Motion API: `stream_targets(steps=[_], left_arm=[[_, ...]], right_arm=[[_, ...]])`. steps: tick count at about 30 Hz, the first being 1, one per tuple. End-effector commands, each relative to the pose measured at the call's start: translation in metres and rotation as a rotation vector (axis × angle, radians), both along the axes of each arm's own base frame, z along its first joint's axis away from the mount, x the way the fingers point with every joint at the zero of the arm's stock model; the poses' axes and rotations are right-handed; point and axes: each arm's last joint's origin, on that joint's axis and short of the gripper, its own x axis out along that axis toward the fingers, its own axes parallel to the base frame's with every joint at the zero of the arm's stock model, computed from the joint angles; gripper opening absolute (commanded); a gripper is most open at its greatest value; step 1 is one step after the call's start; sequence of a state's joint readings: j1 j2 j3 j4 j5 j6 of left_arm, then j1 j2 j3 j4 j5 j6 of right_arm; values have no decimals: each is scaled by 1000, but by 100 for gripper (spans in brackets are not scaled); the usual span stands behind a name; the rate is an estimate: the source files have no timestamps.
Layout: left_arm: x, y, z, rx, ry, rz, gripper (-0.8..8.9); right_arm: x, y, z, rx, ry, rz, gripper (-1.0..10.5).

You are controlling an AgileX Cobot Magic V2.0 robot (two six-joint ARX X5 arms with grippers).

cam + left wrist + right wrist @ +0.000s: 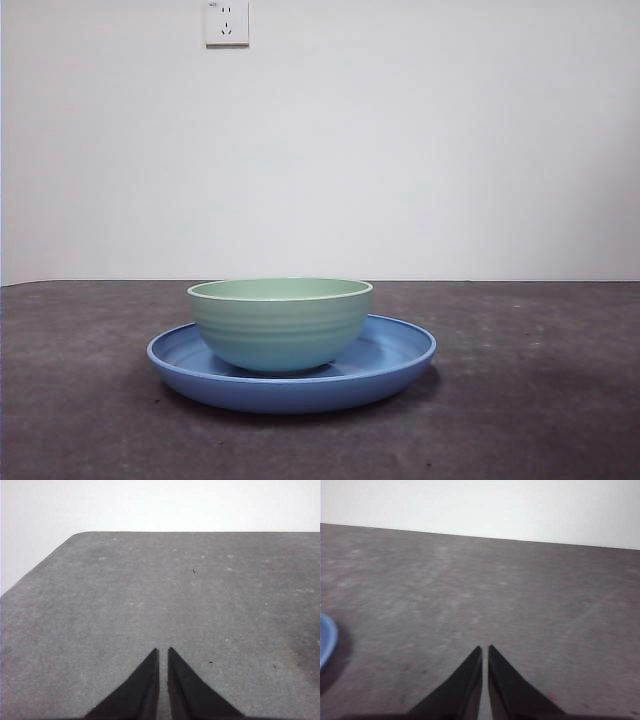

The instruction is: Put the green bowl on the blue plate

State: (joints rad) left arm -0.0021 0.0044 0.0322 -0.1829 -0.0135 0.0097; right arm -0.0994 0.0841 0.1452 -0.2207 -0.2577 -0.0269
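The green bowl [280,322] stands upright inside the blue plate [395,362], a little left of the plate's middle, in the front view. No arm shows in that view. My left gripper [163,652] is shut over bare grey table, with neither dish in its view. My right gripper [485,650] is also shut over bare table, and a sliver of the blue plate [326,639] shows at the edge of its view, well apart from the jaws.
The dark grey table [540,400] runs back to a white wall with a power socket [227,22]. In the left wrist view the table's rounded corner [80,535] and far edge show.
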Motion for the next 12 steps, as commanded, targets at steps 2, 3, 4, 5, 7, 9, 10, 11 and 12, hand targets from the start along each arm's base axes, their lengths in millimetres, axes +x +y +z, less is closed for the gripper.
stream_targets(steps=[2, 3, 4, 5, 7, 9, 10, 11, 12], left_arm=[[1, 0, -7, 9, 26, 7, 27], [1, 0, -7, 9, 26, 7, 27], [1, 0, -7, 9, 26, 7, 27], [1, 0, -7, 9, 26, 7, 27], [1, 0, -7, 9, 26, 7, 27], [1, 0, -7, 9, 26, 7, 27], [1, 0, -7, 9, 26, 7, 27], [1, 0, -7, 9, 26, 7, 27], [1, 0, -7, 9, 26, 7, 27]], right_arm=[[0, -3, -1, -21, -19, -87, 18], [0, -3, -3, -24, -18, -108, 18], [0, -4, -5, -27, -16, -123, 18], [0, -4, -7, -28, -11, -135, 18], [1, -5, -14, -23, 2, -150, 18], [2, -5, -21, -3, 18, -172, 18], [2, -6, -25, 4, 26, -186, 18], [2, -6, -29, 16, 35, -205, 18], [2, -7, -33, 29, 42, -222, 18]])
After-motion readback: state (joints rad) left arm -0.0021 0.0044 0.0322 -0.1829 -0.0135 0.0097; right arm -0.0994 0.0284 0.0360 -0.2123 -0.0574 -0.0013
